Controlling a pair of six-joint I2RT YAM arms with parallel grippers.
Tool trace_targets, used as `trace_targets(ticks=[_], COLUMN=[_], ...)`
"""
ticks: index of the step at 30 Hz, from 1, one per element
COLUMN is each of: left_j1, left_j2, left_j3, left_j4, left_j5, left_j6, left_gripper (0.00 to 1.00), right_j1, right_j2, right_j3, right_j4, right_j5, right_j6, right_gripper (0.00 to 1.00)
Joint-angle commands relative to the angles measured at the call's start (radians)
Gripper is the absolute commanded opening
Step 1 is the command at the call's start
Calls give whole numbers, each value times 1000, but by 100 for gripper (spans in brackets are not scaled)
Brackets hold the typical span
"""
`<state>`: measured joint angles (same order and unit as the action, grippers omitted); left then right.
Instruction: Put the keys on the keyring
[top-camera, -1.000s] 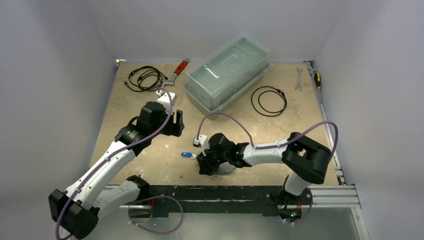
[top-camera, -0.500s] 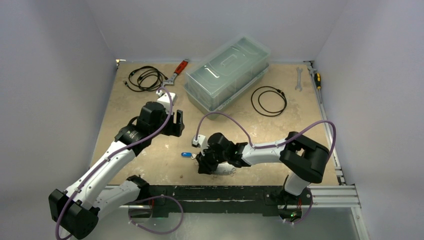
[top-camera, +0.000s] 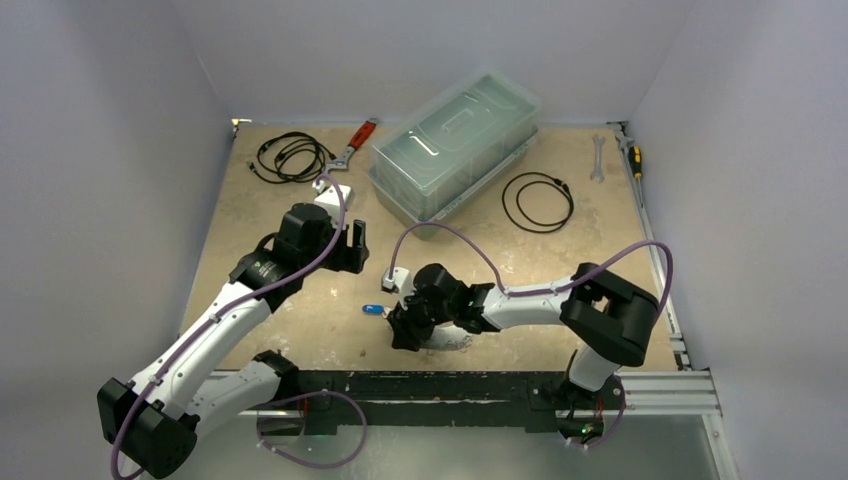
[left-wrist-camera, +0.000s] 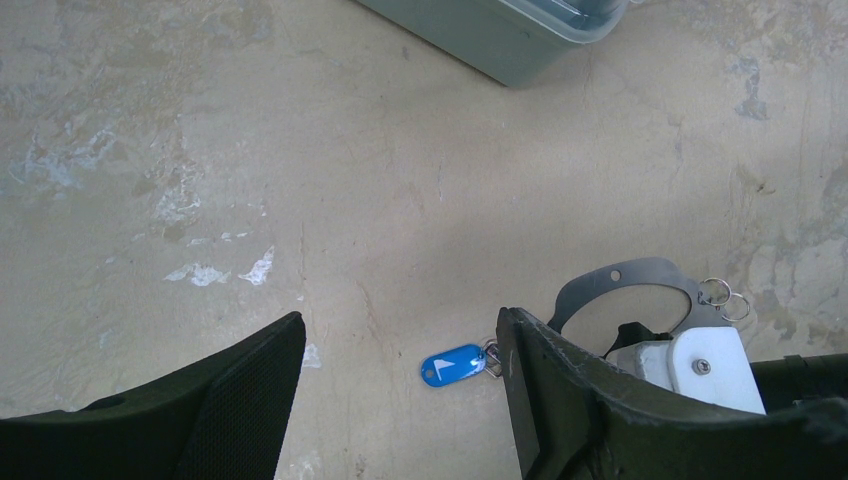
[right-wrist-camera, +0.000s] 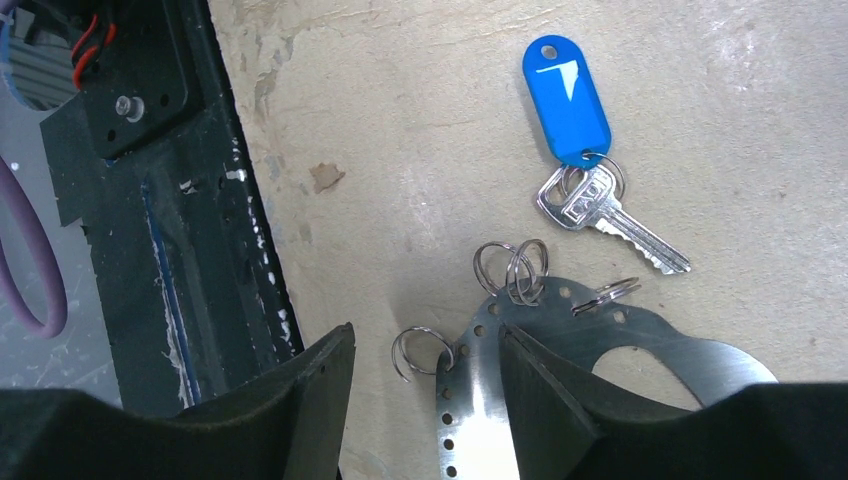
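The keyring (right-wrist-camera: 610, 335) is a flat silvery band hoop with a row of holes and small split rings (right-wrist-camera: 512, 268) on its rim, lying near the table's front edge; it also shows in the left wrist view (left-wrist-camera: 625, 278) and the top view (top-camera: 452, 340). One silvery key (right-wrist-camera: 605, 218) with a bright blue tag (right-wrist-camera: 566, 98) lies just beyond it, apart from the hoop. My right gripper (right-wrist-camera: 425, 405) is open, low over the hoop's band, which lies against one finger (right-wrist-camera: 560, 410). My left gripper (left-wrist-camera: 400, 400) is open and empty, held above the blue tag (left-wrist-camera: 453, 364).
A clear lidded plastic box (top-camera: 455, 140) stands at the back. Black cable coils (top-camera: 290, 155) (top-camera: 537, 200) lie either side of it. A red-handled wrench (top-camera: 358, 140), a spanner (top-camera: 598, 158) and a screwdriver (top-camera: 634, 160) lie at the back. The black front rail (right-wrist-camera: 170, 250) runs beside my right gripper.
My right gripper has shifted slightly to the left over the keyring. The left arm and the blue-tagged key have not moved.
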<state>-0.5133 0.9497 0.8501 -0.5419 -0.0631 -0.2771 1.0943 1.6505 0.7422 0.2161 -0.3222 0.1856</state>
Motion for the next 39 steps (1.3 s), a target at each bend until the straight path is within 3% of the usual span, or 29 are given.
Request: trace_targets(ticks=[1,5,11,19,26,33,39], left_j1=[-2,-1,-15,-244,-474,-615,-820], left_j2=[-11,-2,23,90,149,210,293], left_j3=[3,4,4,-19,-117,-142,-135], left_j4=[12,9,-17,-38,133,264,261], left_j5=[4,-10,-69,-155,-109,-88,-301], left_j6=[7,2,-67,-246,-322,-276,-258], left_gripper=[69,69,66,64,59,57,54], right_j1=[13,30,30,30,30,30,30], right_j2=[-40,-117,-284,-454,-561,-619,-671], right_j3=[46,44,-12,-93,-131,-196,-201], right_j4=[-20,-49,-97,-308,-528,-501,-549], right_j5=[38,133,424,632,721,626,663], right_j6=[-9,38,247,518,776,735,774], right_gripper=[59,60,62,71,69,66,66])
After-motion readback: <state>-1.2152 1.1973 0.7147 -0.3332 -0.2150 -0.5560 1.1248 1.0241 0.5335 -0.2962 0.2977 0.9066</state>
